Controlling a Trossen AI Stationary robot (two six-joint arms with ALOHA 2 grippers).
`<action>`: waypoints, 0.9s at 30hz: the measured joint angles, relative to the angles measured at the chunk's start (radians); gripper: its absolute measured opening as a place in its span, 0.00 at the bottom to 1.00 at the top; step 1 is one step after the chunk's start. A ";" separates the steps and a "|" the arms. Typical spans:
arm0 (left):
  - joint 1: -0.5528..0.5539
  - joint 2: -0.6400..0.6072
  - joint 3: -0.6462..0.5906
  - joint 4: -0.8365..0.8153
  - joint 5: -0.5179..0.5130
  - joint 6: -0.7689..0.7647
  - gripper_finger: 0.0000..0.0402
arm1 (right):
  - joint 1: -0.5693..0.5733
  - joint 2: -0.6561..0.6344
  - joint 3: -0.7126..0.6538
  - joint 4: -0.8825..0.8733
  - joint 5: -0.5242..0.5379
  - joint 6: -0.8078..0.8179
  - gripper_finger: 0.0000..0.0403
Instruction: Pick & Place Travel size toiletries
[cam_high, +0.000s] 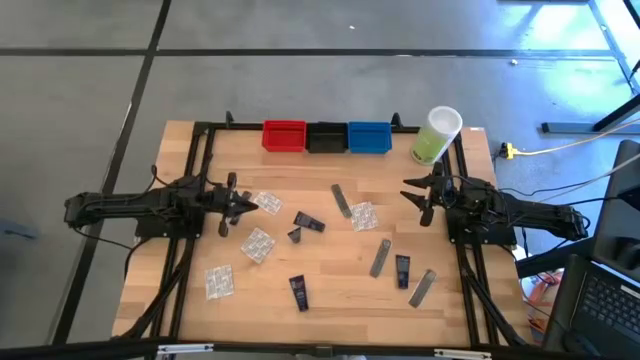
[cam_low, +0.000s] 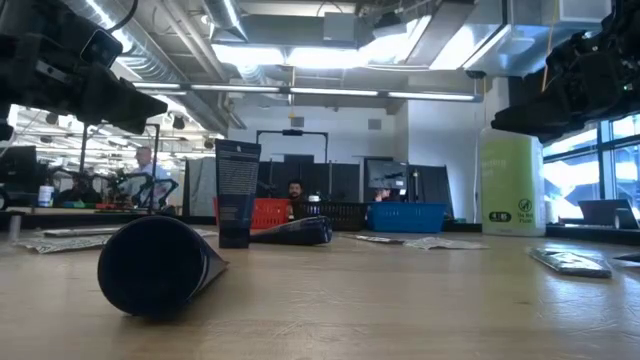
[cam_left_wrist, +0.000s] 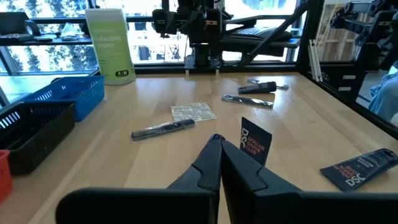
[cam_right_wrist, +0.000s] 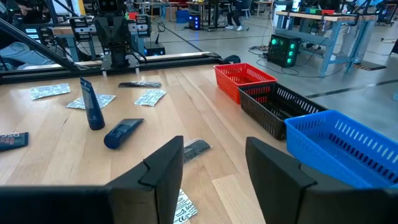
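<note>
The travel size toiletries lie scattered on the wooden table (cam_high: 330, 310). There are clear crinkly packets (cam_high: 258, 244), dark navy mini tubes (cam_high: 309, 222) and slim grey sachets (cam_high: 380, 258). One navy tube (cam_left_wrist: 255, 142) stands upright on its end; the others lie flat. My left gripper (cam_high: 243, 205) hovers shut at the table's left side, above the wood, pointing toward the middle. My right gripper (cam_right_wrist: 214, 163) hovers open at the right side with nothing between its fingers, facing the left one.
A red bin (cam_high: 283, 135), a black bin (cam_high: 326, 136) and a blue bin (cam_high: 369, 136) stand in a row at the far edge. A tall pale-green container with a white lid (cam_high: 436, 135) stands to their right. People sit in the room behind.
</note>
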 joint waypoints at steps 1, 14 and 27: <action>0.000 0.000 0.000 0.000 0.000 0.000 0.02 | 0.000 0.000 0.000 0.000 0.000 0.000 0.44; 0.000 0.000 0.000 0.000 0.000 0.000 0.02 | -0.005 0.000 0.000 0.347 0.048 0.024 0.38; 0.000 0.000 0.000 0.000 0.000 0.000 0.02 | -0.003 0.183 0.115 0.541 -0.139 0.158 0.32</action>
